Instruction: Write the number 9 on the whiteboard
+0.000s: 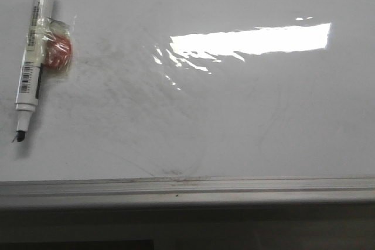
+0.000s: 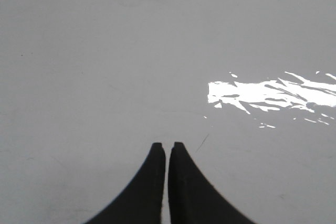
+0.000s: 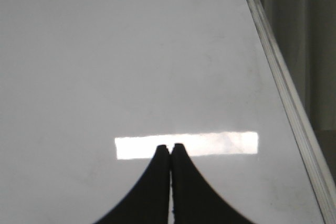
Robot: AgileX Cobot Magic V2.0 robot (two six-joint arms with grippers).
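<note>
**No 9 on the whiteboard yet, marker lying untouched**

From where I am standing, the work is looking not started. The whiteboard (image 1: pixel 234 115) is lying flat and filling almost all the front view, with its grey metal frame (image 1: pixel 187 187) running along the near edge. I am looking for the number 9 and I am not finding it: no black line is showing anywhere, only faint grey smudges of old wiping and a strong white glare (image 1: pixel 252 39) from a lamp above.

The marker (image 1: pixel 34 51) is resting on the board at the far left, cap end pointing away, black tip pointing toward the frame. Something small and red in clear wrapping (image 1: pixel 57 51) is sitting against its right side, maybe taped to it; I cannot tell what it is.

The left hand (image 2: pixel 168 144) is hovering over bare board with its two black fingers pressed together, holding nothing. The right hand (image 3: pixel 170 147) is also closed on nothing, near the frame on its side. Neither hand is showing in the front view, so both are well apart from the marker.

In my judgement everything is remaining: taking the marker, bringing the tip down, then drawing the loop and tail.
</note>
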